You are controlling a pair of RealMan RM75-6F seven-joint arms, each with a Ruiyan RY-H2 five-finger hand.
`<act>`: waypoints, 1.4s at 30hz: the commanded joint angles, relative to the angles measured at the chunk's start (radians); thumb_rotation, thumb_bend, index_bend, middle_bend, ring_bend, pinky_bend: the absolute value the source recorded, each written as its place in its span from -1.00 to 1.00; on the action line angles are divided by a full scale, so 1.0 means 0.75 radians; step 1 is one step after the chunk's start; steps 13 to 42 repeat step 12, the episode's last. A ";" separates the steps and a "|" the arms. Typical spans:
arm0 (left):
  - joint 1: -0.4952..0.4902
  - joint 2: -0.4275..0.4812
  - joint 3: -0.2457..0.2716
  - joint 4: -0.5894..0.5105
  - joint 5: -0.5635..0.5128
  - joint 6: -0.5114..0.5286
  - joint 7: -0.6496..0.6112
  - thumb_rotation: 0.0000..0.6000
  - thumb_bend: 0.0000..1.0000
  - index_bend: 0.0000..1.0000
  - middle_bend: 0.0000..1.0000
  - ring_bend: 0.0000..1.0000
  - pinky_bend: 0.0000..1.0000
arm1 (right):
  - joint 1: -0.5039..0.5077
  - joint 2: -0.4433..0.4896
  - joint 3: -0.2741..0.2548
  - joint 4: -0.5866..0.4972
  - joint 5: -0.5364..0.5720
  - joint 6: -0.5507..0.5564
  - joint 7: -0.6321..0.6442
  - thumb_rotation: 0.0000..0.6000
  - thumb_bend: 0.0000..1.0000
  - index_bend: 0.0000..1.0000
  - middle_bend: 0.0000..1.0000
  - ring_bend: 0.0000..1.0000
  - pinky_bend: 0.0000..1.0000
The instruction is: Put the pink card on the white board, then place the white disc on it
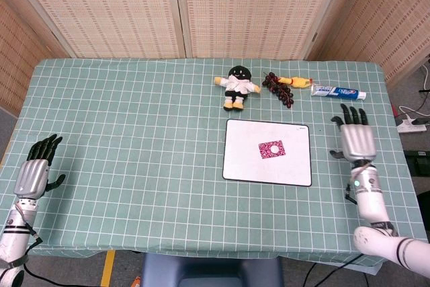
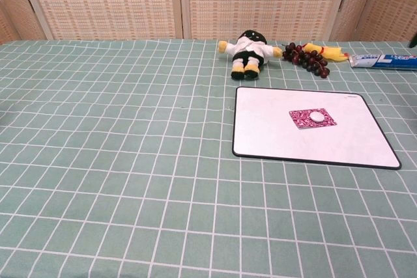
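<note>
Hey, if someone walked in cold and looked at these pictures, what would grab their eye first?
Probably the white board right of centre on the green cloth, with the pink card on it and the white disc on the card. Next, the doll behind it, and both open hands, left and right, at the sides.

You are looking at a green tabletop [image 1: 134, 132] with white squares, a white board [image 1: 248, 162] edged in black, a pink card [image 1: 271, 149] and a white disc [image 1: 273, 148].
</note>
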 commanded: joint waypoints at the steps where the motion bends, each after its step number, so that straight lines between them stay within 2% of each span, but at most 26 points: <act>1: 0.003 -0.003 -0.006 -0.003 -0.004 0.011 0.018 1.00 -0.56 -1.00 -1.00 -1.00 -1.00 | -0.295 0.038 -0.062 0.281 -0.255 0.144 0.526 1.00 -1.00 -0.54 -1.00 -1.00 -1.00; 4: 0.003 -0.003 -0.012 -0.013 -0.007 0.020 0.035 1.00 -0.56 -1.00 -1.00 -1.00 -1.00 | -0.340 -0.032 -0.047 0.450 -0.311 0.134 0.674 1.00 -1.00 -0.56 -1.00 -1.00 -1.00; 9: -0.009 -0.009 -0.007 -0.028 0.002 0.009 0.068 1.00 -0.56 -1.00 -1.00 -1.00 -1.00 | -0.361 -0.079 -0.008 0.557 -0.385 0.138 0.750 1.00 -1.00 -0.54 -1.00 -1.00 -1.00; 12: -0.015 -0.014 -0.001 -0.025 0.005 -0.004 0.082 1.00 -0.56 -1.00 -1.00 -1.00 -1.00 | -0.373 -0.089 0.008 0.575 -0.417 0.137 0.758 1.00 -1.00 -0.54 -1.00 -1.00 -1.00; 42: -0.015 -0.014 -0.001 -0.025 0.005 -0.004 0.082 1.00 -0.56 -1.00 -1.00 -1.00 -1.00 | -0.373 -0.089 0.008 0.575 -0.417 0.137 0.758 1.00 -1.00 -0.54 -1.00 -1.00 -1.00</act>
